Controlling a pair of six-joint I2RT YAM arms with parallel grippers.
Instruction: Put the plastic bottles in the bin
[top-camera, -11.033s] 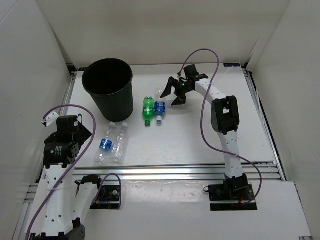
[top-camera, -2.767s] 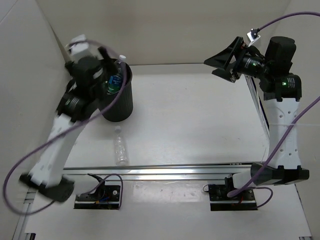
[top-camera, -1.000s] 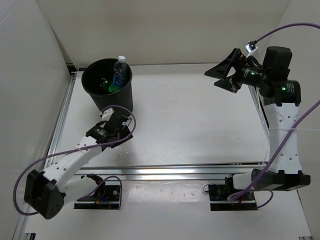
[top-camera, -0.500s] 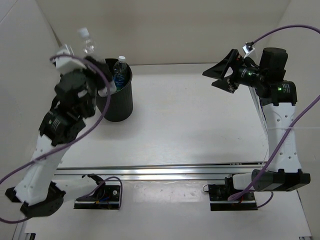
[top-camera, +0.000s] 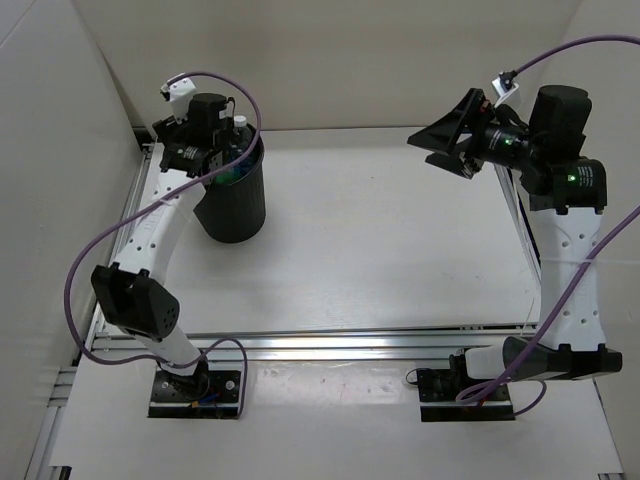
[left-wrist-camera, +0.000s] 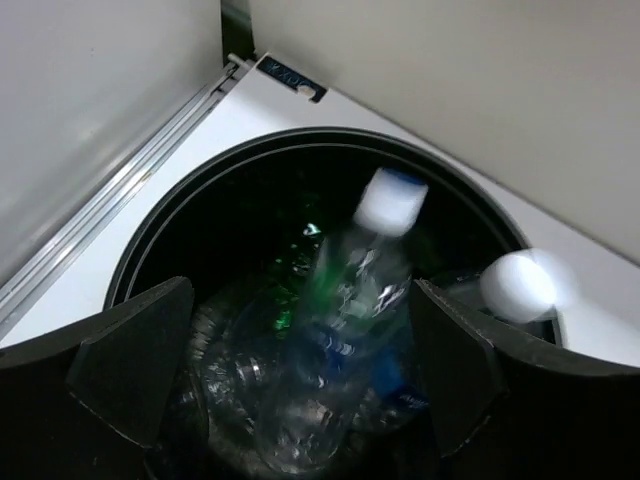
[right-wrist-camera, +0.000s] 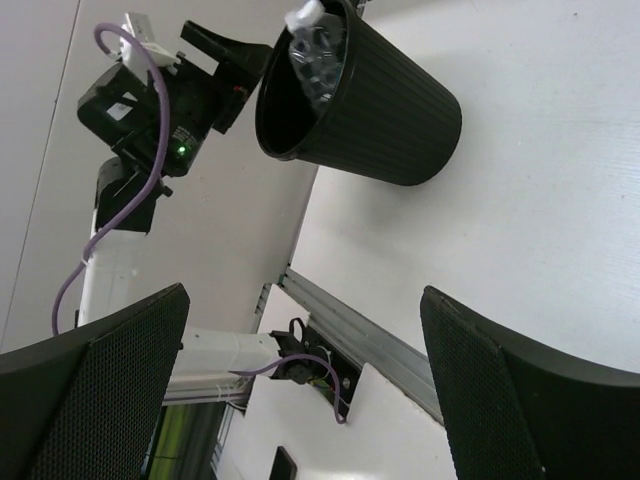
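Bottles (left-wrist-camera: 350, 330) piled inside the bin (top-camera: 232, 205), upper left of the overhead view, none spotted outside | left claw (left-wrist-camera: 300, 300) wide open over it, empty | right claw (right-wrist-camera: 305, 300) wide too, upper right | looks basically done imo, can't count all four

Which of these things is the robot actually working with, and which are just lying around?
Part of the job:
bin
plastic bottles inside it
left gripper, open above it

Just there:
purple cable
metal rail
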